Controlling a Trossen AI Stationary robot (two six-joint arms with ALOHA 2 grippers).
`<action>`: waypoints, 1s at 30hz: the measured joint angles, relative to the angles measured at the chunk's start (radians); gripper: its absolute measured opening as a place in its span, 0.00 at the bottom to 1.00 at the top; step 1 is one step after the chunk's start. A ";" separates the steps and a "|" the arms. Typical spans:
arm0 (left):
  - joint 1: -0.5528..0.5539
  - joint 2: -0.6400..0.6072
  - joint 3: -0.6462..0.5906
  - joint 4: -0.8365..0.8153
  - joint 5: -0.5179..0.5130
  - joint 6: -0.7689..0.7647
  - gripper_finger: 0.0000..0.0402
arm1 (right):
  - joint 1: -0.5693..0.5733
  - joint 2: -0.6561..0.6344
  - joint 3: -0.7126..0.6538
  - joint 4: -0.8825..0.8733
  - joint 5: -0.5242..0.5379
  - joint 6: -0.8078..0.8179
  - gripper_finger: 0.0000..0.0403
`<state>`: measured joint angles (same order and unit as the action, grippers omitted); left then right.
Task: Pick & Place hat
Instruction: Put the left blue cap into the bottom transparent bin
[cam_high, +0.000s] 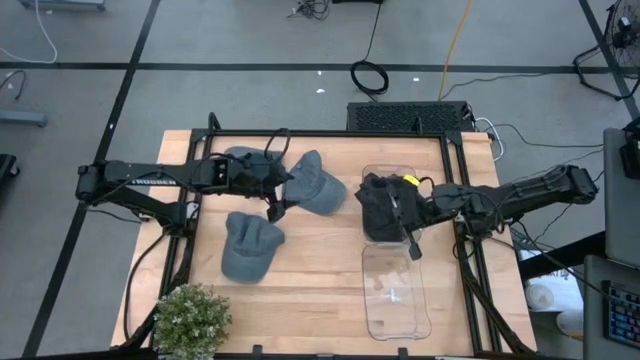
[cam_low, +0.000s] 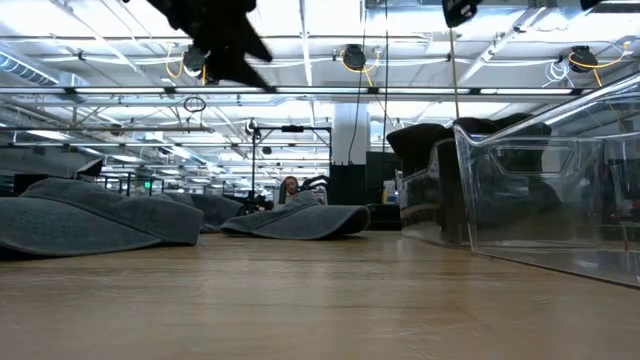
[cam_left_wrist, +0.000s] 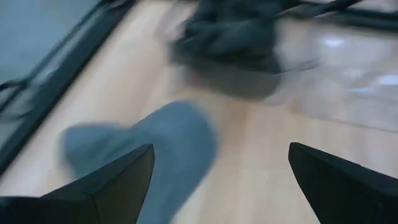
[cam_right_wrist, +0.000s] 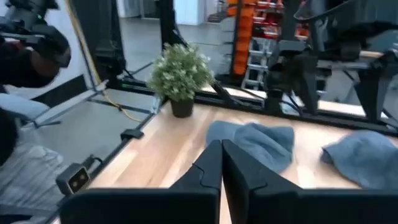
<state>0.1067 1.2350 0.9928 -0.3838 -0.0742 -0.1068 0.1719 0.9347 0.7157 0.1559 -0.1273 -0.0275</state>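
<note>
Three grey hats lie flat on the wooden table: one (cam_high: 250, 246) toward the near left, one (cam_high: 320, 184) at mid table, and one (cam_high: 244, 158) partly under my left arm. A black hat (cam_high: 383, 206) sits in the far one of two clear plastic bins (cam_high: 396, 290). My left gripper (cam_high: 279, 200) hovers open above the table between the grey hats; its wrist view shows a grey hat (cam_left_wrist: 177, 143) below its fingers. My right gripper (cam_high: 412, 246) is shut and empty, raised over the bins beside the black hat.
A small potted plant (cam_high: 190, 320) stands at the table's near left corner. Black frame rails (cam_high: 470, 270) run along the table's left and right sides. Bare wood (cam_high: 310, 300) lies between the plant and the bins.
</note>
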 joint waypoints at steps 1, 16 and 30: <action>0.002 0.000 0.000 -0.028 -0.047 -0.008 0.95 | 0.000 -0.010 -0.020 0.005 0.013 0.010 0.00; 0.109 0.282 0.000 -0.425 -0.277 -0.120 0.95 | 0.000 -0.065 -0.289 0.378 0.024 0.047 0.00; 0.109 0.528 -0.001 -0.561 -0.559 -0.132 0.95 | 0.000 -0.064 -0.305 0.367 0.020 0.046 0.00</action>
<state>0.2157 1.7633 0.9920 -0.9451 -0.6336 -0.2385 0.1722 0.8703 0.4107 0.5228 -0.1078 0.0181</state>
